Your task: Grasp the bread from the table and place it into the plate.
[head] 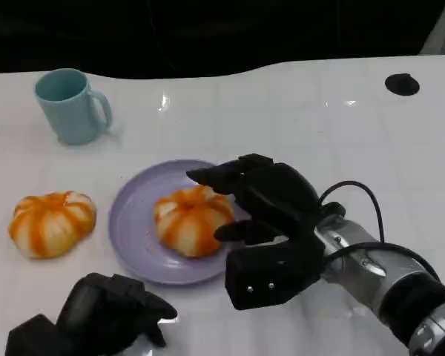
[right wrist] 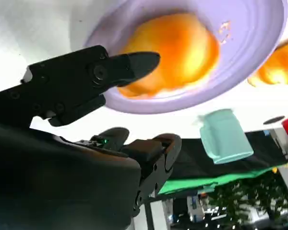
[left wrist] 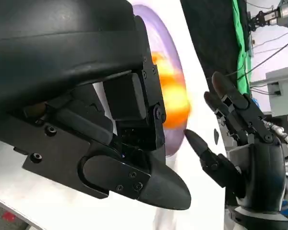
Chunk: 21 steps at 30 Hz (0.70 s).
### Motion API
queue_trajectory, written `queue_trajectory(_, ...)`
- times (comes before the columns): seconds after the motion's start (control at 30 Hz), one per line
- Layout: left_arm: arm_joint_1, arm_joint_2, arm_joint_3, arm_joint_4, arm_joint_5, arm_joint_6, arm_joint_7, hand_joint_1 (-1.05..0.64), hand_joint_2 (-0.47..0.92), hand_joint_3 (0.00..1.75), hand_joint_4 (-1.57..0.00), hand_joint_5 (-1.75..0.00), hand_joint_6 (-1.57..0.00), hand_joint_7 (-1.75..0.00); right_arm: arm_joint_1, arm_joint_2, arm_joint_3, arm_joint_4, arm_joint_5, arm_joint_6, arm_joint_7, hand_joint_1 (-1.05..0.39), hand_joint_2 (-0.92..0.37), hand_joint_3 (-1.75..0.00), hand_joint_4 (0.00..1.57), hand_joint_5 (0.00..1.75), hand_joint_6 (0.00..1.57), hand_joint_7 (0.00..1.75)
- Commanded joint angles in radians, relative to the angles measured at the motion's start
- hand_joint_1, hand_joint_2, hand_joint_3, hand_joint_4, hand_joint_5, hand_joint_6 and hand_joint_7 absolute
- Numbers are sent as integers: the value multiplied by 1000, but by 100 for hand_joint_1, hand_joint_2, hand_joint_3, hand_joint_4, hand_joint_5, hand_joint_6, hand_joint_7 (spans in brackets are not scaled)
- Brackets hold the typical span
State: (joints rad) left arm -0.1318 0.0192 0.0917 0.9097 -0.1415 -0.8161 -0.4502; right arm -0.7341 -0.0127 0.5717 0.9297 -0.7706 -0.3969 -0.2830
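One bread lying on the purple plate, a second bread left of the plate on the table. Right hand beside the plate, fingers spread, holding nothing. Left hand below the plate, fingers curled in, holding nothing. Teal mug beyond the plate.

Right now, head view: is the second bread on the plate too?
No, the second bread lies on the table apart from the purple plate, which holds just one bread.
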Motion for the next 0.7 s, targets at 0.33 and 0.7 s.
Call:
queue_trajectory(0.33, 1, 8, 5, 3, 2, 3, 15, -105, 92, 10, -130, -101, -154, -30, 80, -68, -34, -165, 61, -59, 30, -63, -92, -23, 17, 34, 30, 3)
queue_trajectory(0.7, 1, 4, 4, 3, 0, 0, 9, -105, 92, 10, -130, -101, -153, -30, 338, -121, -202, -396, 393, -310, 122, -41, -92, -20, 45, 77, 62, 16)
